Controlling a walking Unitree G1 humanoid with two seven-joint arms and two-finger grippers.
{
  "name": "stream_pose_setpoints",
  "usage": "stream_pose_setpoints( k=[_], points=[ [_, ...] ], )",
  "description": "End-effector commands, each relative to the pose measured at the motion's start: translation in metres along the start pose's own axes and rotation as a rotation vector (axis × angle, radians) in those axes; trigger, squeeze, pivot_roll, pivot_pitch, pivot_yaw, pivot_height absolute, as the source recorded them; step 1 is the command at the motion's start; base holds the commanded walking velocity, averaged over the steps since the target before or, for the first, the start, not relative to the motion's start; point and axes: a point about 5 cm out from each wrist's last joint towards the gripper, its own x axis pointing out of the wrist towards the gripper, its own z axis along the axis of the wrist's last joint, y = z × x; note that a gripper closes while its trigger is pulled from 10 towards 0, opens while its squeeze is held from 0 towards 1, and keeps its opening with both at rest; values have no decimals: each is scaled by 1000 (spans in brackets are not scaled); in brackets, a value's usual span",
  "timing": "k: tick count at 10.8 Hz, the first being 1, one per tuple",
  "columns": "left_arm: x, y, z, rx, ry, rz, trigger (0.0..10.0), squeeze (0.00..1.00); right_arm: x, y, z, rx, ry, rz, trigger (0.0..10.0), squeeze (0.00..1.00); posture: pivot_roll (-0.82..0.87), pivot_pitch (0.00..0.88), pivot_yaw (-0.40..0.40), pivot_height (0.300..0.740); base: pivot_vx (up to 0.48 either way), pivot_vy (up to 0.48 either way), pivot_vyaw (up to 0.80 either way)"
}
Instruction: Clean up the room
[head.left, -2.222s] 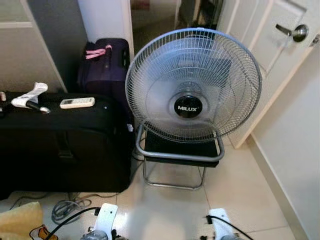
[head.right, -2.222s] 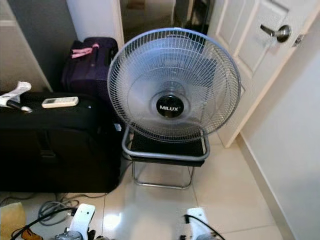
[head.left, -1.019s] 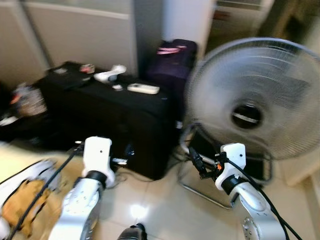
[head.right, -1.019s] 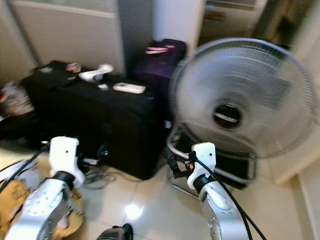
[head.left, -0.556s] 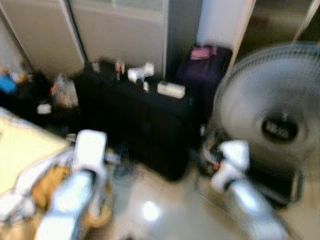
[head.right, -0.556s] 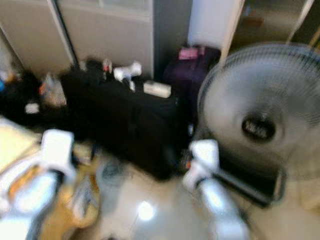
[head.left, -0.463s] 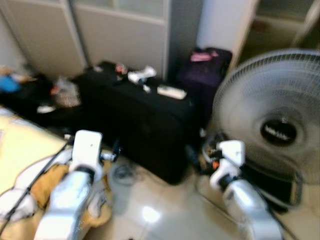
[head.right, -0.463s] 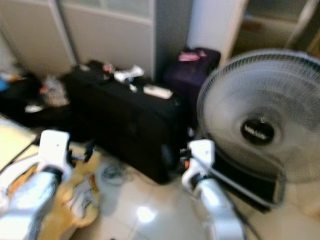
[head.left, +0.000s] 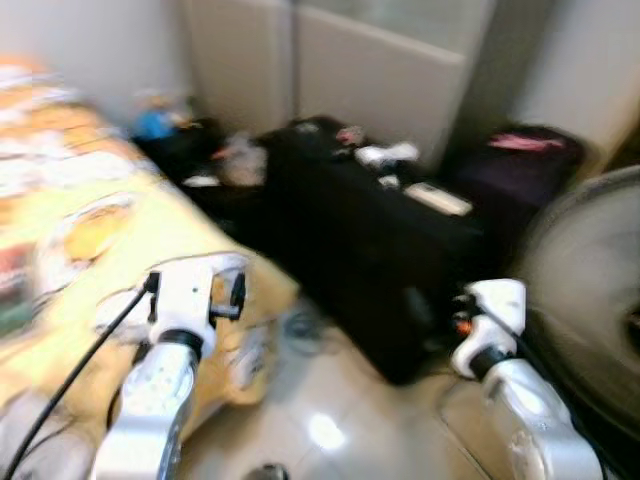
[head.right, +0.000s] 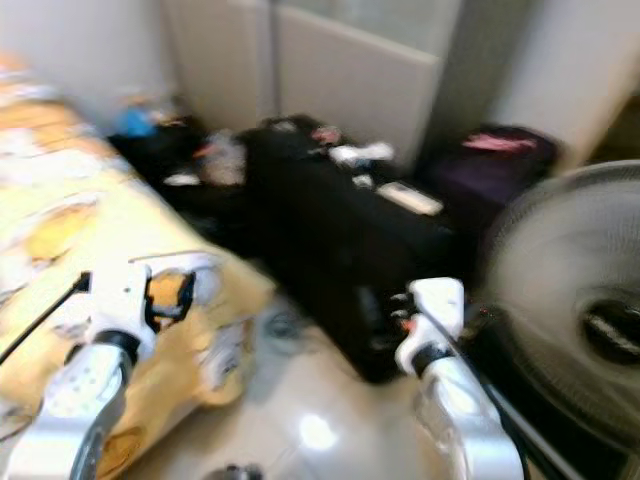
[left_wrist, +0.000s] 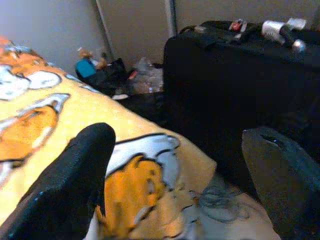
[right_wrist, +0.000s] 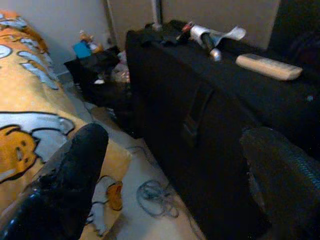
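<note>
The head views are blurred. A bed with a yellow cartoon-print blanket (head.left: 80, 230) lies at the left. A black suitcase (head.left: 380, 250) stands ahead, with a white remote (right_wrist: 269, 66) and a silver and white item (right_wrist: 207, 37) on top. My left gripper (left_wrist: 185, 175) is open and empty, held over the blanket's corner (left_wrist: 135, 185). The right gripper (right_wrist: 180, 180) is also open and empty, facing the suitcase's side (right_wrist: 210, 115). Both arms are raised in front of me, the left arm (head.left: 160, 380) by the bed and the right arm (head.left: 520, 390) near the fan.
A grey floor fan (head.left: 590, 300) stands at the right edge, with a purple bag (head.left: 530, 165) behind it. Bags, a blue item (head.left: 155, 122) and crumpled plastic (head.left: 240, 160) crowd the far corner. Loose cable (right_wrist: 152, 195) lies on the tiled floor by the suitcase.
The camera has swung left: the fan slid to the right edge and the bed came into view. Both arms, low 2.2 s ago, are now raised. The grippers hold nothing.
</note>
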Motion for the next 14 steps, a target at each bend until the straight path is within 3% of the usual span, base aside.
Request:
stream_pose_setpoints(
  k=[1, 2, 3, 5, 6, 8, 10, 11, 14],
  points=[
    [2, 0, 7, -36, -9, -45, 10000, 451, 0, 1, 1, 23, -5, -1, 10000, 1000, -82, 0, -30, 740, 0, 0, 800],
    [3, 0, 8, -74, 11, -60, 10000, 0, 2, -2, -1, 34, -7, -23, 10000, 1000, -80, 0, -18, 740, 0, 0, 800],
    [7, 0, 12, -109, -2, -71, 10000, 0, 9, 0, 4, 50, -29, -26, 10000, 1000, -89, 0, -14, 740, 0, 0, 800],
    [16, 1, 15, -42, -18, -69, 10000, 0, 19, 7, 13, 101, -62, -8, 10000, 1000, -93, 0, -15, 740, 0, 0, 800],
    [18, 2, 14, -83, 2, -70, 10000, 0, 21, 5, 11, 101, -64, -35, 10000, 1000, -106, 0, -4, 740, 0, 0, 800],
    [20, 1, 15, -15, -5, -91, 10000, 0, 23, 3, 7, 134, -54, -54, 10000, 1000, -82, 0, -18, 740, 0, 0, 800],
    [21, -2, 20, -56, -21, -109, 10000, 0, 25, 12, 2, 129, -30, -35, 10000, 1000, -79, 0, -28, 740, 0, 0, 800],
    [22, -6, 20, -22, -19, -111, 10000, 0, 26, 13, 3, 119, -27, -25, 10000, 1000, -80, 0, -27, 740, 0, 0, 800],
    [21, -9, 20, -21, -15, -133, 10000, 0, 30, 1, 7, 61, -33, -114, 10000, 1000, -84, 0, -26, 740, 0, 0, 533]
  ],
)
